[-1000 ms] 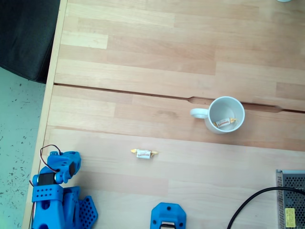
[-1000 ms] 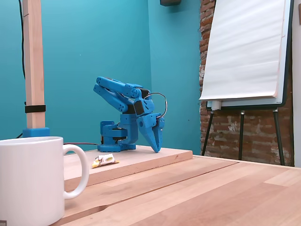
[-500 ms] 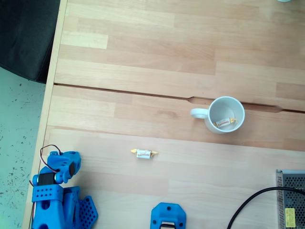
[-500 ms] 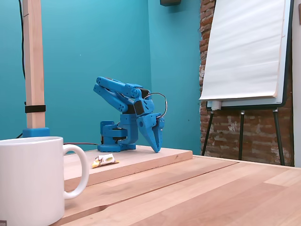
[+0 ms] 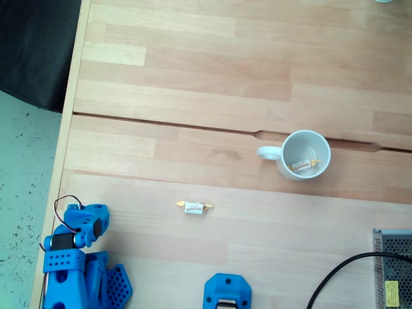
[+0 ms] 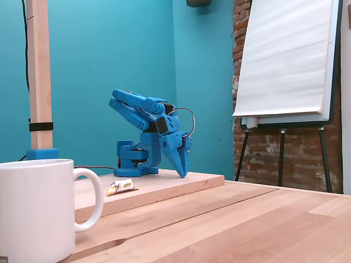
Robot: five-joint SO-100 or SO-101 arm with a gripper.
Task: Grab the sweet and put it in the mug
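Tiny wrapped sweet, white wrapper with twisted yellow-gold ends [image 5: 194,207], lying loose on the light wooden table [image 5: 212,96] in the top-down fixed view — at about 8 o'clock from the round white ceramic mug [image 5: 303,154], well apart from it. Also seen in the low side fixed view [image 6: 121,187], flat on the raised board. Long axis running 9-to-3 o'clock in the top-down view, twisted ends pointing at those two hours, printed face up.

Blue two-finger gripper [image 6: 180,171] parked tip-down near the board edge, jaws looking together, clamped on nothing; not yet near the sweet.

Risks, judged: a look-alike wrapped candy [image 5: 304,166] already inside the mug — easy to mistake the job for done. Sweet small and flat, so jaws closing along the long axis would likely catch only a flimsy twisted end and slip; better across the short axis. Descending too low likely scrapes the table or nudges the sweet away. Release off-centre could hit the mug rim or tip toward the small loop handle [image 5: 268,152] at the mug's 9 o'clock.
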